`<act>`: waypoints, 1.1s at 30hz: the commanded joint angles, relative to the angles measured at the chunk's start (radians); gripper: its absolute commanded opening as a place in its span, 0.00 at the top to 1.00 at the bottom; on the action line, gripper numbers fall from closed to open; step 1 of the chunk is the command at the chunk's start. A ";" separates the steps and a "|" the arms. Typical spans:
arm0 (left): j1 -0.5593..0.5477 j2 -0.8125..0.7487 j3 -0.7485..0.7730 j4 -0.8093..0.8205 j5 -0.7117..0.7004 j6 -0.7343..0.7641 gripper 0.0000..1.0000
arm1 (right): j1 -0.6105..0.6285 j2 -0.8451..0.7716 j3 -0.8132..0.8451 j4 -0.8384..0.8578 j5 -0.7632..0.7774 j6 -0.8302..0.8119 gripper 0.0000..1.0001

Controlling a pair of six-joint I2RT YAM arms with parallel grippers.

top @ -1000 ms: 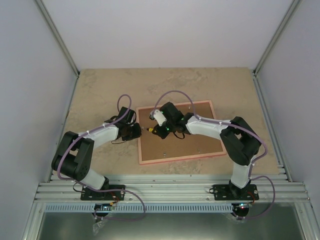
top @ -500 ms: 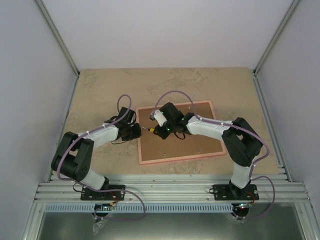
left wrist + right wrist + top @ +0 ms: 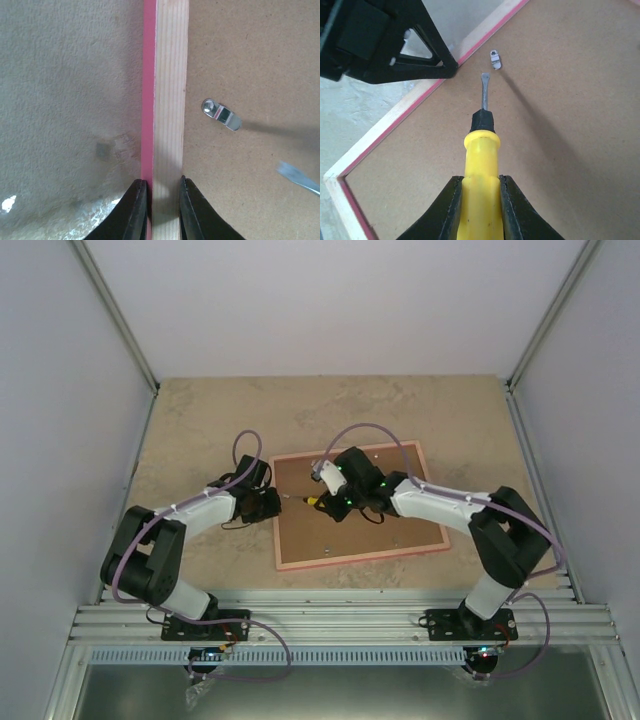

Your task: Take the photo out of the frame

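- Black fingers of the right gripper point(image 3: 480, 192) clamp a yellow screwdriver point(image 3: 481, 150). Its blade points far-left and stops just short of the metal clip point(image 3: 494, 59).
- Across from it, the left gripper point(image 3: 162, 187) pinches the left rail of the frame point(image 3: 167, 75), one finger on each side.
- That frame lies back-up on the table point(image 3: 65, 75), and the brown backing board point(image 3: 545, 150) covers the photo (unseen, presumably underneath).
- For a clean job, move the blade on from the clip, already turned inward off the rail, without gouging the board, with the rail pinned.
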 commanded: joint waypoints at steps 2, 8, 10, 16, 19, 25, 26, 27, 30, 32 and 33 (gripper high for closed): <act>0.000 -0.045 -0.008 0.035 -0.004 -0.022 0.83 | -0.043 -0.140 -0.105 0.140 -0.009 0.021 1.00; 0.000 -0.069 -0.021 0.033 -0.019 -0.045 0.82 | -0.164 -0.296 -0.288 0.336 0.030 0.084 1.00; 0.000 -0.079 -0.027 0.036 -0.025 -0.063 0.82 | -0.200 -0.329 -0.352 0.399 0.044 0.106 0.99; 0.000 -0.113 -0.064 0.043 -0.036 -0.147 0.82 | -0.259 -0.367 -0.460 0.510 0.038 0.139 1.00; 0.000 -0.144 -0.095 0.059 -0.047 -0.190 0.82 | -0.261 -0.371 -0.472 0.507 0.058 0.133 1.00; 0.000 -0.189 -0.139 0.070 -0.059 -0.235 0.81 | -0.273 -0.431 -0.527 0.536 0.147 0.170 1.00; 0.000 -0.192 -0.140 0.065 -0.068 -0.231 0.80 | -0.279 -0.444 -0.535 0.540 0.160 0.178 1.00; 0.000 -0.194 -0.138 0.054 -0.080 -0.226 0.80 | -0.286 -0.456 -0.545 0.544 0.171 0.187 0.99; 0.002 -0.195 -0.128 0.030 -0.134 -0.205 0.79 | -0.318 -0.494 -0.575 0.552 0.192 0.222 1.00; 0.006 -0.184 -0.113 0.016 -0.162 -0.184 0.79 | -0.342 -0.513 -0.592 0.553 0.204 0.240 1.00; 0.008 -0.177 -0.104 0.009 -0.175 -0.174 0.78 | -0.354 -0.522 -0.599 0.551 0.214 0.249 1.00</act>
